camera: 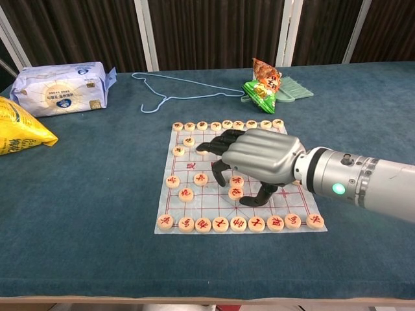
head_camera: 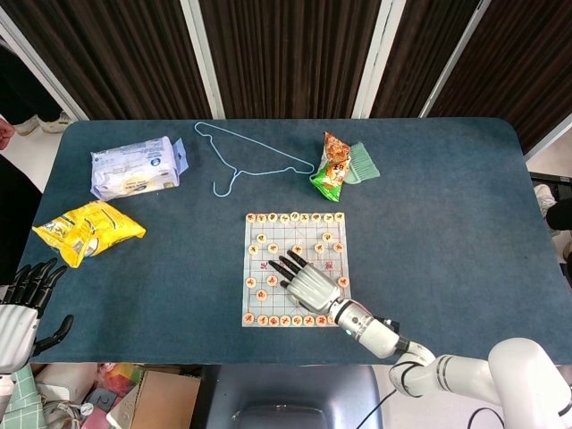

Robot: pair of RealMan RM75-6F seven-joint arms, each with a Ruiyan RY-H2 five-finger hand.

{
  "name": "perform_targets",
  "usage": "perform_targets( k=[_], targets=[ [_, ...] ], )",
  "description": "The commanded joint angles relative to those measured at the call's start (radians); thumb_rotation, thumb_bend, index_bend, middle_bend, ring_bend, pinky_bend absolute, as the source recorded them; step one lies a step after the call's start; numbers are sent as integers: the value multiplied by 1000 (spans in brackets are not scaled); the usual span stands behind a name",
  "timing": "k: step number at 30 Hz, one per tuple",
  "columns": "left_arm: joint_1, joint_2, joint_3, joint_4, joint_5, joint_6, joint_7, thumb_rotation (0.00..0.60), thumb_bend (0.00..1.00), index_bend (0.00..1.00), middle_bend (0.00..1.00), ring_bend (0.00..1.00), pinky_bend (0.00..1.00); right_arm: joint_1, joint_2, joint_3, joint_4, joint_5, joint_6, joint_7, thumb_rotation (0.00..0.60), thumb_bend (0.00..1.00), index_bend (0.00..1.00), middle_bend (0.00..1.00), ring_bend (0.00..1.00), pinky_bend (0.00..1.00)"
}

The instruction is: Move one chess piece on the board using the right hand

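Blue table (head_camera: 179, 295); chess board (camera: 175, 214), right robot hand (camera: 259, 157) over mid-board piece (camera: 235, 192).
Grasp unclear; advise pinching one disc cleanly, neighbours undisturbed.

Matt dark blue cloth table cover (camera: 78, 214) looks felt-like. Round pale wooden chess pieces (camera: 186, 194) sit on a smooth printed board sheet (camera: 167, 210). The right hand (camera: 259, 157) has a satin silver metal shell and black fingers (camera: 217, 142).

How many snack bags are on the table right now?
2. A yellow bag lies near the table's left edge, and an orange-green bag lies behind the board, resting on a green brush. The white pack at back left looks like wipes, not a snack.
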Motion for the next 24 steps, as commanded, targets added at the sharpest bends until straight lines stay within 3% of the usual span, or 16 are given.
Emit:
perform_targets(
  k=[1,4,7,11,13,15,17,19,20,24],
  targets=[
    [0,0,1,-1,2,-1,1,600,354,0,0,0,21,-3,10,-1,-14,6,4,-9,600,448,482,64,0,0],
    [1,-1,2,1,6,4,3,600,353,0,0,0,21,-12,36,-5,-51,-1,26,-10,600,448,418,62,0,0],
    [2,-1,2,4,9,7,4,600,353,0,0,0,21,-60,108,-16,-141,-34,130,-27,600,448,305,52,0,0],
    [6,-1,2,4,7,12,13,600,353,0,0,0,21,-208,276,-70,-338,-98,375,34,600,448,132,14,0,0],
    [10,-3,5,0,10,13,32,600,353,0,0,0,21,-347,408,-134,-467,-83,527,27,600,425,31,0,0,0],
    [12,-3,11,-8,11,7,54,600,362,0,0,0,21,-464,483,-183,-534,-44,643,21,600,378,0,0,0,0],
    [12,-3,17,-23,11,-7,86,600,372,0,0,0,20,-584,520,-222,-539,7,752,68,600,333,0,0,0,0],
    [9,-5,18,-33,12,-16,107,600,373,0,0,0,21,-655,515,-228,-491,53,802,134,600,323,0,0,0,0],
    [7,-9,17,-37,11,-19,119,600,373,0,0,0,21,-678,516,-229,-473,90,798,141,600,318,0,0,0,0],
    [6,-21,15,-44,8,-27,157,600,372,0,0,0,21,-691,546,-207,-462,68,797,218,600,298,0,0,0,0]
  ],
)
